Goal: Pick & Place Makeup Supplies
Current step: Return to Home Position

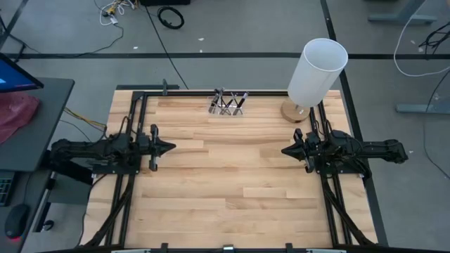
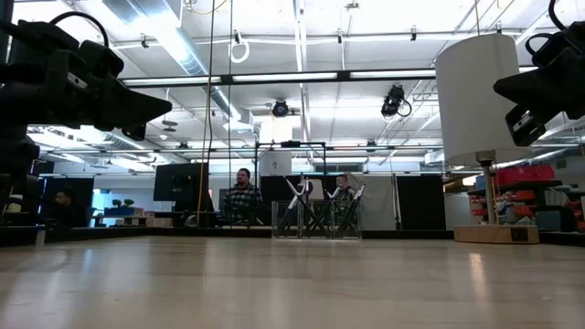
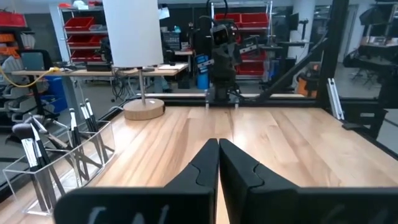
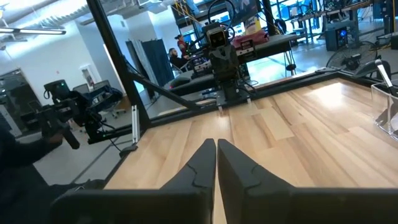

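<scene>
Left wrist view shows me what overhead hides: my left gripper pinched together, empty. Farther off, at the frame's lower left, thin black makeup brushes stand upright, leaning crosswise in the clear plastic organizer. Right gripper is likewise closed and empty. Overhead, the brushes sit top centre of the pale wooden table.

on the table, brushes stand in the holder at the back, lamp to its right.

Dark makeup brushes lean inside the clear holder at the table's far edge; a tall white cylinder stands to its right.
</scene>
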Robot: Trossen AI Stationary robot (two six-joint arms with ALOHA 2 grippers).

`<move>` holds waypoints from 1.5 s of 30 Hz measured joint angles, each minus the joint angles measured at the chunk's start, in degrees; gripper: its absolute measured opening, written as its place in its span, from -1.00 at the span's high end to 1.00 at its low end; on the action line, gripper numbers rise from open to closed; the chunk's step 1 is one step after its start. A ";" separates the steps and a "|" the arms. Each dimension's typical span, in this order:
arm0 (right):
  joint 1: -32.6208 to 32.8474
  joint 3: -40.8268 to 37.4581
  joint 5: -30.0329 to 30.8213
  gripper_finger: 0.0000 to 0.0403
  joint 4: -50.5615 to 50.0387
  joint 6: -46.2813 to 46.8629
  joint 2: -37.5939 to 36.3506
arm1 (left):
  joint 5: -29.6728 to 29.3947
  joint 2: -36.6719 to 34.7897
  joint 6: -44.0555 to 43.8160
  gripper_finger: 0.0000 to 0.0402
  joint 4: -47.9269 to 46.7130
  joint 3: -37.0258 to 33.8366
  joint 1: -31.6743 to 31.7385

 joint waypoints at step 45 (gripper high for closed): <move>0.65 -0.07 0.01 0.90 0.38 -0.01 -1.03 | 0.80 -1.12 -0.17 0.91 1.29 -0.02 1.53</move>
